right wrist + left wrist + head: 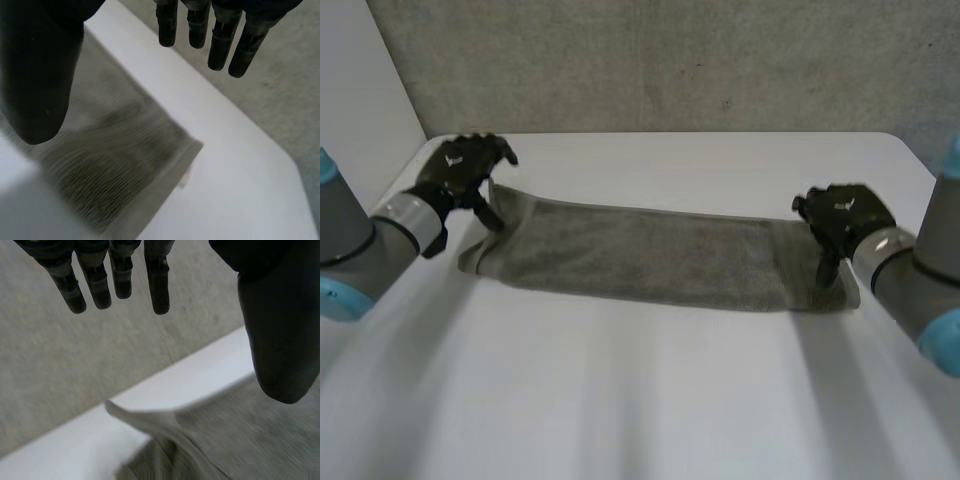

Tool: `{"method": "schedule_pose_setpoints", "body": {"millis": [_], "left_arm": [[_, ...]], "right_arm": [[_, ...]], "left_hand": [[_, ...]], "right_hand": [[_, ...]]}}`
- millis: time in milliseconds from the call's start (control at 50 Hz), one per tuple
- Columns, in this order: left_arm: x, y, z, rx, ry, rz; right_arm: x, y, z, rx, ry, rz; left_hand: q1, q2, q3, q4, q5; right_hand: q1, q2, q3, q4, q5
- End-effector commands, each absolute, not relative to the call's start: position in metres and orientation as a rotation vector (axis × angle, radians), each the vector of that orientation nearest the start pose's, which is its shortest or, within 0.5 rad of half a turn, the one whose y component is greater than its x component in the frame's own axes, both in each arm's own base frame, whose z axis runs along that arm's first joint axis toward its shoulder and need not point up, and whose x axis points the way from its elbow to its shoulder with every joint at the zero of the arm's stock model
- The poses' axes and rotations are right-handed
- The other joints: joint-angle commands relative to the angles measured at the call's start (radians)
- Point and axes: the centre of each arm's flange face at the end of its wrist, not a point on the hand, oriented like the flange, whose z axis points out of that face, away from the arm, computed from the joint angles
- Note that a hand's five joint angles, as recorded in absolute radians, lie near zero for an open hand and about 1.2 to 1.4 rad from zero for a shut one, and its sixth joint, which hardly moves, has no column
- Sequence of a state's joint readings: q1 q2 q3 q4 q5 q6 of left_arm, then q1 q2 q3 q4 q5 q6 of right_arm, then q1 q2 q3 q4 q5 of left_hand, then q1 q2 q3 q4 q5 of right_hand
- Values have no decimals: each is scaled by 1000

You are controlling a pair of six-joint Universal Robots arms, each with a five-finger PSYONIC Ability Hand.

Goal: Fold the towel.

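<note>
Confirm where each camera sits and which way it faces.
Head view: between and behind the arms, looking down at table and towel; both arms, left hand and right hand at the towel's ends.
Left wrist view: on left wrist, looking along the palm; straight fingers over a towel corner.
Right wrist view: on right wrist, likewise; straight fingers over the other end.
Shared: towel and table.

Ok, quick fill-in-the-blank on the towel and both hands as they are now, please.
The grey towel lies on the table with one hand at each ____. The left hand holds its fingers ____, not curled. The right hand is ____, not shut.
Missing: end; straight; open.
</note>
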State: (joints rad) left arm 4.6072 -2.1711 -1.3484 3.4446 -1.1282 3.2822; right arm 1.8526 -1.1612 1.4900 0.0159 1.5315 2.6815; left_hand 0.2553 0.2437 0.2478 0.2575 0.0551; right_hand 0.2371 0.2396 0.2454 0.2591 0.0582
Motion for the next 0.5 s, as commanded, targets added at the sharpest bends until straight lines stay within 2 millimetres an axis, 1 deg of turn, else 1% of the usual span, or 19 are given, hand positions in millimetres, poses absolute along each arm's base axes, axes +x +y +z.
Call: {"method": "schedule_pose_setpoints", "body": {"millis": [20, 40, 60, 80, 100, 120, 140, 160, 180, 200, 220, 240, 340, 400, 440, 460, 500], "left_arm": [[-209, -391, 148, 847, 2443, -2219], [-209, -391, 148, 847, 2443, -2219], [-206, -392, 143, 855, 2437, -2196], [-205, -393, 137, 865, 2437, -2175], [-205, -393, 137, 865, 2437, -2174], [-203, -393, 132, 874, 2437, -2155], [-203, -394, 128, 882, 2436, -2140], [-203, -394, 127, 882, 2436, -2140], [-202, -394, 123, 887, 2442, -2125], [-202, -394, 123, 887, 2442, -2125], [-202, -395, 120, 886, 2444, -2112], [-201, -395, 116, 876, 2446, -2099], [-198, -398, 111, 840, 2440, -2073], [-196, -401, 108, 820, 2422, -2056], [-194, -403, 108, 808, 2411, -2052], [-191, -404, 107, 794, 2410, -2044], [-189, -405, 107, 788, 2409, -2040]], "right_arm": [[225, -302, 169, -988, 2432, -1844], [220, -306, 164, -976, 2440, -1849], [214, -311, 158, -964, 2455, -1841], [214, -311, 158, -964, 2456, -1841], [211, -315, 151, -957, 2468, -1829], [208, -318, 147, -952, 2475, -1821], [208, -318, 147, -951, 2475, -1821], [207, -320, 143, -946, 2483, -1811], [204, -322, 140, -942, 2495, -1802], [204, -322, 140, -942, 2495, -1802], [201, -324, 136, -939, 2511, -1790], [201, -324, 136, -939, 2511, -1790], [193, -332, 121, -940, 2560, -1753], [189, -335, 118, -932, 2576, -1748], [184, -339, 113, -916, 2600, -1737], [184, -339, 113, -916, 2601, -1737], [184, -342, 111, -915, 2601, -1734]], "left_hand": [[-21, -10, -14, -23, 4], [-21, -10, -14, -23, 4], [-21, -10, -14, -23, 4], [-21, -10, -14, -23, 4], [-21, -10, -14, -23, 4], [-21, -10, -14, -23, 4], [-21, -10, -14, -23, 4], [-21, -10, -14, -23, 4], [-21, -10, -14, -23, 4], [-21, -10, -14, -23, 4], [-21, -10, -14, -23, 4], [-21, -10, -14, -23, 4], [-21, -10, -14, -23, 4], [-21, -10, -14, -23, 4], [-24, -13, -17, -26, 1], [-24, -13, -17, -26, 1], [-24, -13, -17, -26, 1]], "right_hand": [[-55, -58, -64, -77, -51], [-17, -20, -26, -39, -13], [0, -2, -8, -22, 5], [1, -2, -8, -21, 5], [3, 1, -5, -19, 8], [18, 16, 10, -4, 22], [18, 16, 10, -4, 23], [62, 59, 53, 40, 66], [85, 83, 77, 63, 90], [86, 83, 77, 64, 90], [97, 95, 89, 75, 102], [97, 95, 89, 75, 102], [141, 139, 133, 119, 146], [191, 189, 183, 169, 196], [343, 341, 335, 321, 348], [344, 342, 336, 322, 348], [575, 572, 566, 553, 579]]}}
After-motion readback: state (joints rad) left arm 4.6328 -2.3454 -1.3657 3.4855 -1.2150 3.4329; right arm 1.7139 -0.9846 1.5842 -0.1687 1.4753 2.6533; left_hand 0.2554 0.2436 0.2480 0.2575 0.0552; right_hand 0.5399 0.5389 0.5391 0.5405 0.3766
